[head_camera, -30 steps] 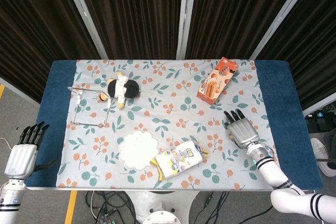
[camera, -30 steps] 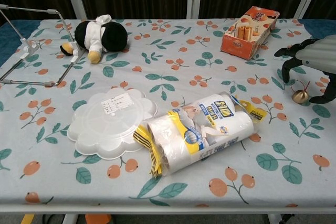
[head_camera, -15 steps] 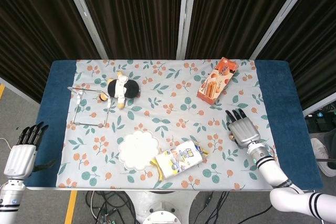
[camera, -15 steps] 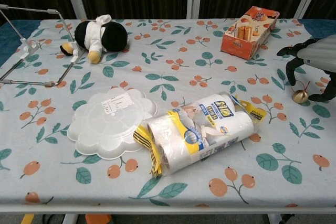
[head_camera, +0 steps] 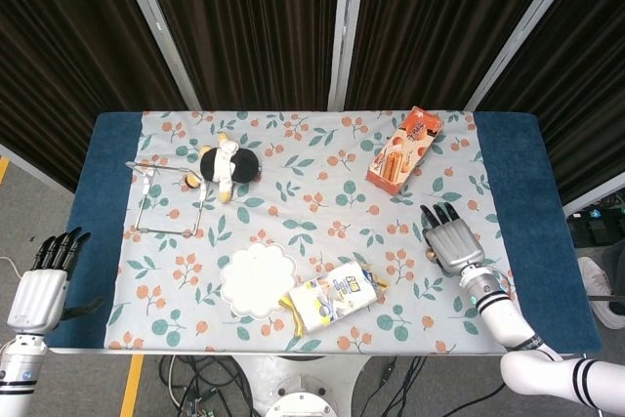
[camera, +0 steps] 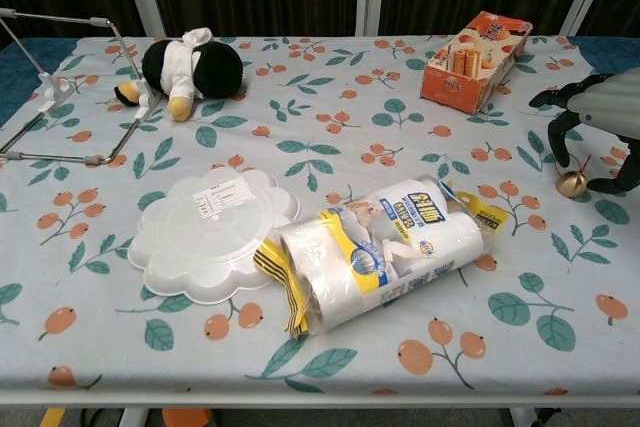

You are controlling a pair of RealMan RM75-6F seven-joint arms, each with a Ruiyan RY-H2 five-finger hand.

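My right hand (head_camera: 451, 243) (camera: 596, 117) hovers palm down over the table's right side, fingers spread and arched, holding nothing. A small gold bell (camera: 571, 183) on a red string lies on the cloth just under its fingertips (camera: 561, 127); whether they touch it I cannot tell. In the head view the bell (head_camera: 429, 256) peeks out at the hand's left edge. My left hand (head_camera: 46, 276) hangs off the table's left edge, fingers straight and apart, empty. The chest view does not show the left hand.
A wrapped pack of paper rolls (camera: 375, 252) (head_camera: 333, 296) lies near the front edge beside a white flower-shaped lid (camera: 207, 232) (head_camera: 257, 278). An orange snack box (camera: 474, 60) (head_camera: 404, 149) sits back right. A plush penguin (camera: 188, 69) (head_camera: 228, 167) and wire rack (head_camera: 166, 200) are back left.
My right hand has stayed almost in place, still over the bell. The left hand has barely moved.
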